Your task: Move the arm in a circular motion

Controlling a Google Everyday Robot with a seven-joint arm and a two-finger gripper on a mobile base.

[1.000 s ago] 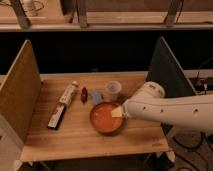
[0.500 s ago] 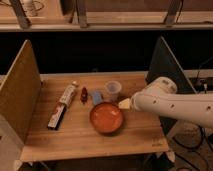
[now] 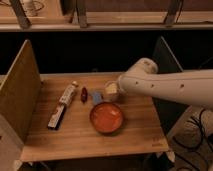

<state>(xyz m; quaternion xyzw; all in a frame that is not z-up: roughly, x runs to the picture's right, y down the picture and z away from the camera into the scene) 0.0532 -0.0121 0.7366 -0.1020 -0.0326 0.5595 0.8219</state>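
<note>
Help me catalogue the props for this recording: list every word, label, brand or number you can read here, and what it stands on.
No text can be read anywhere in this view.
Long packet, on the left of the table: light and dark print, too blurred to read.
Arm: only small dark dots along its side, no lettering.
Gripper, the arm's pale tip, just behind the orange bowl: no markings show.

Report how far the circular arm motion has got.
Done: the thick white tubular arm has swept its pale-yellow gripper away from above the round orange bowl. In hand: the gripper hangs at the small cup behind that bowl. Left: arcing back to close the circle.
</note>
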